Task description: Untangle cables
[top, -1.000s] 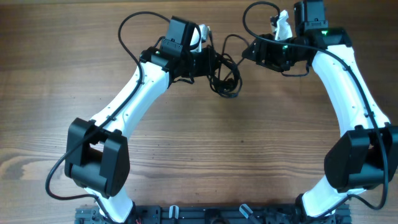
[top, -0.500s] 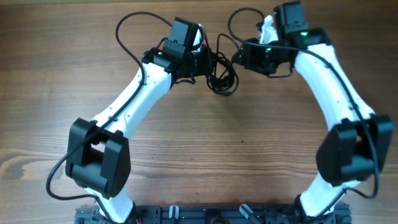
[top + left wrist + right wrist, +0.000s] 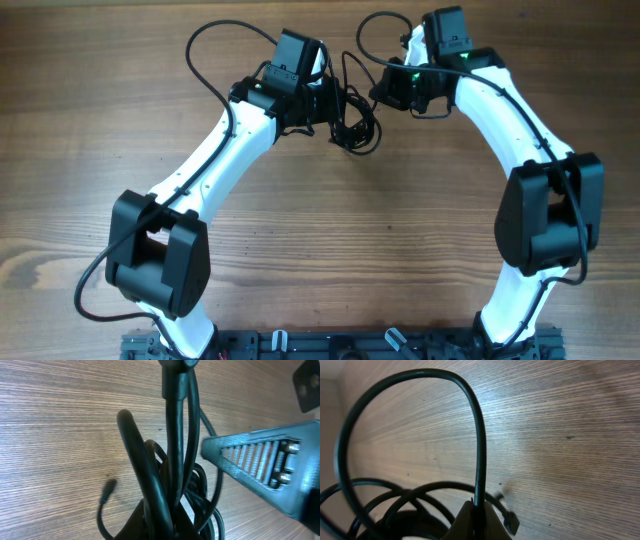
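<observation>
The cables (image 3: 357, 130) are a small knot of thin black cords at the back middle of the wooden table, hanging between both grippers. My left gripper (image 3: 338, 100) is shut on a bundle of strands; in its wrist view the jaws (image 3: 167, 517) pinch several cords, and a loose plug end (image 3: 107, 487) dangles to the left. My right gripper (image 3: 382, 92) is just right of the knot, shut on a single strand (image 3: 479, 460) that arches up from its jaws (image 3: 476, 510). Another plug end (image 3: 510, 521) lies beside them.
The right arm's grey finger (image 3: 270, 472) shows close to the bundle in the left wrist view. Thicker black arm wires loop above each wrist (image 3: 215, 35) (image 3: 375, 25). A black rail (image 3: 330, 345) runs along the table's front edge.
The right arm has swung left to the knot and its gripper has shut on one strand. The left gripper has stayed shut on the bundle, almost still.
</observation>
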### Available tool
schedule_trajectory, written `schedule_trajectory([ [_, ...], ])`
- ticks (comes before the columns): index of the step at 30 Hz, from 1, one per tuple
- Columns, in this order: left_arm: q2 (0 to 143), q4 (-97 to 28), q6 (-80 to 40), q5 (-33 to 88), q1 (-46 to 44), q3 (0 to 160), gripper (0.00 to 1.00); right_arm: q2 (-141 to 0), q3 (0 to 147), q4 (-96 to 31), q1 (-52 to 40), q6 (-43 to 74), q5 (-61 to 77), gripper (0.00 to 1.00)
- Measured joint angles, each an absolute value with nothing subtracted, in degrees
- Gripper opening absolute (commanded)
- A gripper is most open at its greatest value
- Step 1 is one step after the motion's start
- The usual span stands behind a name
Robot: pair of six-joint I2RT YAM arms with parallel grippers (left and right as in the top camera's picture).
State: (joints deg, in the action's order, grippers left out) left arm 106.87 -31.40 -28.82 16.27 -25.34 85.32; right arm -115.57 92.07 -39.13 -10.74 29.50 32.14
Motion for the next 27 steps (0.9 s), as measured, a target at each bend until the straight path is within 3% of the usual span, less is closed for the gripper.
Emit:
schedule_trajectory([
  [12, 106.87, -33.58, -28.84, 14.11, -25.34, 85.32, 0.04, -98.32, 92.07, -39.31, -3.42, 28.01, 41.36, 0.04],
  [19, 106.87, -34.79, -28.84, 13.08, -25.39, 85.34, 0.04, -86.46, 92.31, -40.10, 7.11, 29.19, 48.42, 0.04],
  [27, 106.87, -34.63, -28.84, 13.78, -25.50, 85.34, 0.04, -87.59, 92.31, -51.20, 12.95, 26.55, 41.23, 0.04],
])
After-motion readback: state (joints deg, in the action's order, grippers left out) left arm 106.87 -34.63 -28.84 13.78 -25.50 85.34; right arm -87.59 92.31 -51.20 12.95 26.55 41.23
